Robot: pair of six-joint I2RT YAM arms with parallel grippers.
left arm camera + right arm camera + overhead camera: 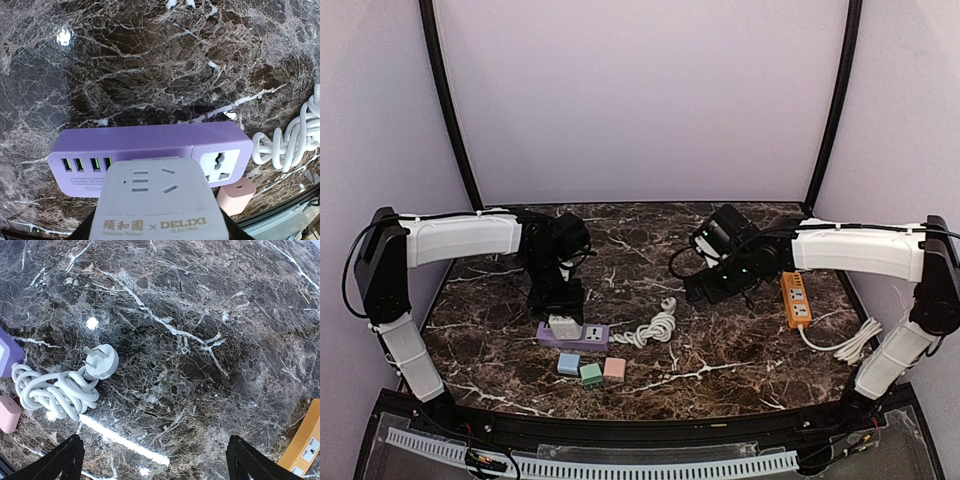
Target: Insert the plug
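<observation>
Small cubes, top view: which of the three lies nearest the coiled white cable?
The pink cube, at the row's right end; the green cube is in the middle and the blue cube at the left end, farther from the cable.

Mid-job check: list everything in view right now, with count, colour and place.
USB power strip: one, purple, front left of the table
adapter block: one, white, over the USB power strip
coiled cord: one, white, right of the purple strip, its plug lying loose
charger cubes: three, blue, green, pink, in a row in front of the purple strip
second power strip: one, orange, right side
loose cable: one, white, by the orange strip
table: one, dark marble
left end effector: black, gripping the adapter block
right end effector: black, open, empty, above bare marble
</observation>
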